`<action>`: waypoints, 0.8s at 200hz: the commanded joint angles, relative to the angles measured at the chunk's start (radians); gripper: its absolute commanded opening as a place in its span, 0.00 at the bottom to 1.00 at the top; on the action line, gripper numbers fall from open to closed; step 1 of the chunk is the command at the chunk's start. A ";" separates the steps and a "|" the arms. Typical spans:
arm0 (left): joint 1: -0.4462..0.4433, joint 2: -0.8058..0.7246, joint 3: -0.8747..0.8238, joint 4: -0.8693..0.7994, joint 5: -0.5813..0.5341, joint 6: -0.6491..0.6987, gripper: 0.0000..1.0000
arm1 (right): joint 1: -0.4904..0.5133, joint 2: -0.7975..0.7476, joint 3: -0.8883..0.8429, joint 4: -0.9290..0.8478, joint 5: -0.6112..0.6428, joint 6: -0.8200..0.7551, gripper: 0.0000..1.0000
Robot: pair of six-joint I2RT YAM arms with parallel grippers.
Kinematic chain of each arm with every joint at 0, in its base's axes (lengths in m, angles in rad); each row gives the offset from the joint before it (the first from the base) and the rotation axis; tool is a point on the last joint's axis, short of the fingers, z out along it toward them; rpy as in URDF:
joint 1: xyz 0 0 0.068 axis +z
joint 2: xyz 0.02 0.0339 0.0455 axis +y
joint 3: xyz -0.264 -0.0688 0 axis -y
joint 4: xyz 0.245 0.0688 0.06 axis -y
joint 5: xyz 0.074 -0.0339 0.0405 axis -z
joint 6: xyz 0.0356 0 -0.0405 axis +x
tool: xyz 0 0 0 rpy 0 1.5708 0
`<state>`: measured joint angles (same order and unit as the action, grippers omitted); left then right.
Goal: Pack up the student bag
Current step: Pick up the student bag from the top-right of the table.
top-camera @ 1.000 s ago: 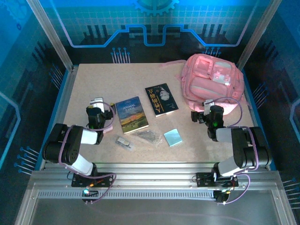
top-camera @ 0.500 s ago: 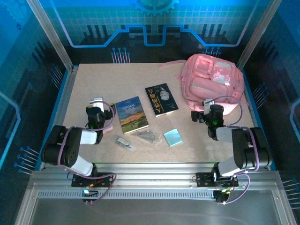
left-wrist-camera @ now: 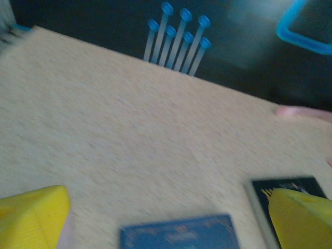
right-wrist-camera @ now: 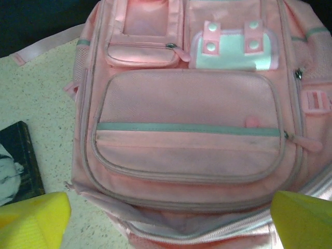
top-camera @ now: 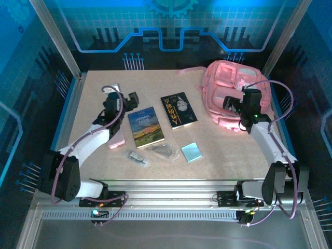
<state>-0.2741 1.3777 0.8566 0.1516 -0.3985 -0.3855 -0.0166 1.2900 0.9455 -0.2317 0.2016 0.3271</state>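
Observation:
The student bag [top-camera: 228, 85], a big pink backpack, lies at the back right of the table. In the right wrist view the bag [right-wrist-camera: 187, 129] has its front pockets facing up, and its main zip gapes open along the near edge. My right gripper [top-camera: 236, 104] hovers over that near edge, open [right-wrist-camera: 166, 220], holding nothing. My left gripper [top-camera: 124, 101] hangs open over the far end of a blue book [top-camera: 145, 126], also holding nothing. In the left wrist view the gripper [left-wrist-camera: 168, 220] has the blue book [left-wrist-camera: 179, 234] below it.
A black book [top-camera: 178, 110] lies beside the blue one and is seen again [left-wrist-camera: 282, 188] [right-wrist-camera: 18, 161]. A light blue pad [top-camera: 191, 152], two clear packets [top-camera: 137, 156] [top-camera: 163, 150] and a pink case [top-camera: 116, 137] lie near the front. A bag strap [left-wrist-camera: 306, 110] trails leftwards.
Both arms have unfolded from their low rest near the front. The left gripper has moved back past the blue book; the right has moved up over the bag. Both stayed open.

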 commanded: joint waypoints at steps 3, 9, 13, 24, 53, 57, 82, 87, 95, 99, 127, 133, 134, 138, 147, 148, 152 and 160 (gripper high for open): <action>-0.096 0.062 0.062 -0.135 0.048 -0.170 0.99 | -0.049 -0.003 0.055 -0.262 -0.065 0.119 1.00; -0.118 0.075 0.074 -0.137 0.062 -0.205 0.99 | -0.072 0.004 0.068 -0.288 -0.083 0.138 1.00; -0.133 0.089 0.082 -0.138 0.071 -0.232 0.99 | -0.090 0.008 0.075 -0.303 -0.100 0.152 1.00; -0.181 0.119 0.099 -0.141 0.081 -0.302 0.99 | -0.143 0.016 0.078 -0.323 -0.157 0.179 1.00; -0.318 0.208 0.154 -0.115 0.066 -0.357 0.99 | -0.292 0.014 -0.013 -0.262 -0.289 0.235 1.00; -0.331 0.221 0.163 -0.112 0.070 -0.357 0.99 | -0.312 0.019 -0.026 -0.250 -0.314 0.241 1.00; -0.370 0.309 0.231 -0.114 0.142 -0.384 0.99 | -0.422 0.087 -0.091 -0.160 -0.473 0.282 1.00; -0.373 0.324 0.244 -0.118 0.156 -0.392 0.99 | -0.442 0.108 -0.101 -0.133 -0.516 0.294 1.00; -0.375 0.345 0.260 -0.121 0.179 -0.400 0.99 | -0.460 0.146 -0.116 -0.073 -0.583 0.309 1.00; -0.378 0.354 0.266 -0.121 0.190 -0.400 0.99 | -0.478 0.166 -0.123 -0.045 -0.610 0.320 1.00; -0.387 0.397 0.302 -0.138 0.244 -0.408 0.99 | -0.498 0.302 -0.110 0.101 -0.743 0.353 0.93; -0.391 0.401 0.305 -0.144 0.257 -0.420 0.99 | -0.495 0.319 -0.109 0.128 -0.770 0.364 0.86; -0.392 0.403 0.305 -0.143 0.258 -0.422 0.99 | -0.494 0.322 -0.109 0.133 -0.773 0.365 0.85; -0.395 0.406 0.302 -0.143 0.271 -0.429 0.99 | -0.489 0.327 -0.109 0.142 -0.779 0.374 0.79; -0.403 0.413 0.293 -0.142 0.295 -0.452 0.99 | -0.476 0.329 -0.109 0.154 -0.783 0.376 0.65; -0.405 0.413 0.291 -0.142 0.298 -0.454 0.99 | -0.475 0.329 -0.109 0.155 -0.782 0.374 0.63; -0.410 0.414 0.286 -0.139 0.306 -0.466 0.99 | -0.474 0.326 -0.110 0.152 -0.778 0.366 0.57; -0.419 0.417 0.271 -0.126 0.322 -0.483 0.99 | -0.436 0.316 -0.108 0.136 -0.760 0.344 0.44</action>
<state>-0.6621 1.7733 1.1271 0.0345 -0.1673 -0.7963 -0.5022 1.6199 0.8310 -0.1692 -0.4759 0.6640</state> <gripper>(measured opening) 0.989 0.600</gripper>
